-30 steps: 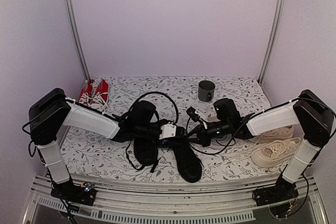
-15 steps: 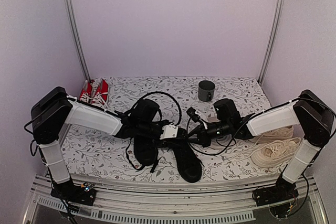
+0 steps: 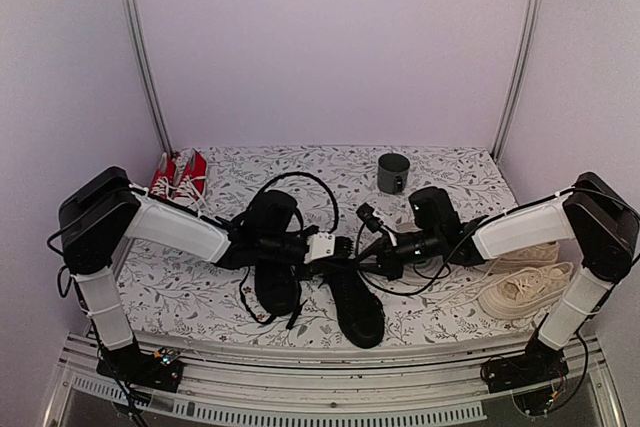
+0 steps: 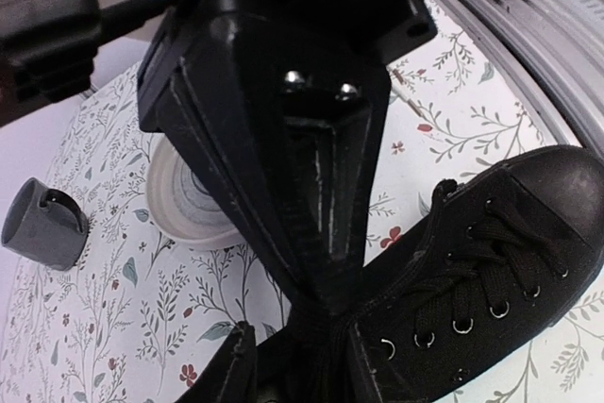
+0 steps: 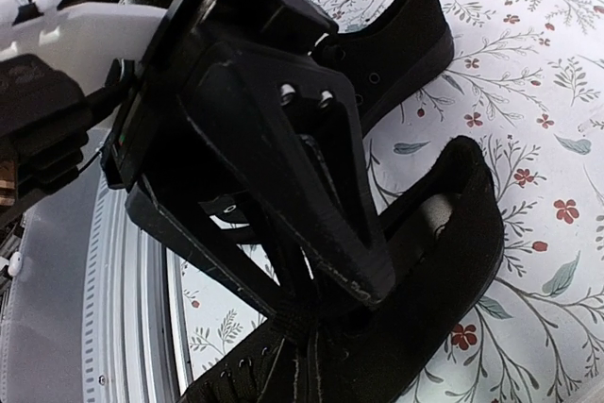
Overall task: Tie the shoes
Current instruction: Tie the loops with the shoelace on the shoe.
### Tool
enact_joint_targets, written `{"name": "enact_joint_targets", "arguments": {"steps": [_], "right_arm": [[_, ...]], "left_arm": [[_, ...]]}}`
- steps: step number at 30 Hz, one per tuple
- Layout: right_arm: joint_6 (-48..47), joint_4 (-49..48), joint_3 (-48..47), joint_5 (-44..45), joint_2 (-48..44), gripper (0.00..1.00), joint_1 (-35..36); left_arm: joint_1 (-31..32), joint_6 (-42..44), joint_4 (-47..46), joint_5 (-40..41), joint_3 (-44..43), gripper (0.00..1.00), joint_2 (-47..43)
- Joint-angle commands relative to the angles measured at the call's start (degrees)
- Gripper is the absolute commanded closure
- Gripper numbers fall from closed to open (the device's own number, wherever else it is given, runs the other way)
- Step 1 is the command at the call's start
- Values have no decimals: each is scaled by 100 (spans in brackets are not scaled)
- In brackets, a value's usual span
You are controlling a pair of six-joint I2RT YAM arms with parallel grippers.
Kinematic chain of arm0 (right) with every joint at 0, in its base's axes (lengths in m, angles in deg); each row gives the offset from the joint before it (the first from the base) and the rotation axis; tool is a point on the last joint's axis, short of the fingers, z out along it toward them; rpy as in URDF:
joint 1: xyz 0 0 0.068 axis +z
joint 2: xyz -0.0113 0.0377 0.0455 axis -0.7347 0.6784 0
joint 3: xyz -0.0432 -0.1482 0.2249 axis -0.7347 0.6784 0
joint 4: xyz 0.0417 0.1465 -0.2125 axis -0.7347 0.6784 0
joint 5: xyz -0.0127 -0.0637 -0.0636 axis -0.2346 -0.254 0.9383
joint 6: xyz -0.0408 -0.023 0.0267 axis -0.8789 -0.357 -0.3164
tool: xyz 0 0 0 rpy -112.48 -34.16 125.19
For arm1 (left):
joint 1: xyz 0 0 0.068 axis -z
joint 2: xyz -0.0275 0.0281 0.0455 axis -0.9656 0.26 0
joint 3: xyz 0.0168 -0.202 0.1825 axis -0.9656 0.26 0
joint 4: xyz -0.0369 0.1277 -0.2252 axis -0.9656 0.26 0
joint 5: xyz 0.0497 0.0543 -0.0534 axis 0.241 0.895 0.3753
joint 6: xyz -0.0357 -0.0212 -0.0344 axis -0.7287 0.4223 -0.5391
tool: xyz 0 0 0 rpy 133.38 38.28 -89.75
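Pale lilac walls close in a table (image 3: 440,172) covered with a floral-print cloth, and both my arms reach over its near middle. Two black shoes lie there side by side: the left shoe (image 3: 274,257) sits under my left arm with its toe toward the near edge, and the right shoe (image 3: 357,309) lies just beside it, its toe also pointing toward the near edge. My left arm's black cable (image 3: 300,182) arcs up in a loop above the left shoe toward the far edge.

My left fingers (image 4: 326,313) come down onto the collar of the right shoe, right where the laces bunch up; they are close together around that dark bunch, though whether they truly pinch a lace I cannot tell. My right fingers (image 5: 302,313) are pressed together at the laces of the same shoe, and I cannot tell if a strand is caught between them.

Toward the far right corner stands a grey mug (image 3: 393,173). Small red sneakers (image 3: 178,177) rest at the far left edge, and cream sneakers (image 3: 525,287) lie along the right edge beside my right arm.
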Motion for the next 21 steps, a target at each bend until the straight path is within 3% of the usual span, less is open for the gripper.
{"name": "enact_joint_targets", "arguments": {"steps": [1,5,9,13,18,21], "right_arm": [[-24,48,29,-192,-166,99,26],[-37,96,14,-221,-187,99,26],[-50,152,-3,-316,-179,99,26],[-98,235,-73,-497,-134,98,27],[-129,399,-137,-611,-46,98,26],[-138,414,-117,-657,-111,97,26]], "left_arm": [[-128,-272,-228,-197,-93,68,194],[-123,-294,5,-149,-285,70,361],[-138,-287,3,-93,-319,80,418],[-137,-316,50,-66,-369,78,501],[-137,-410,-50,-57,-344,98,505],[-133,-438,-42,14,-322,100,518]]}}
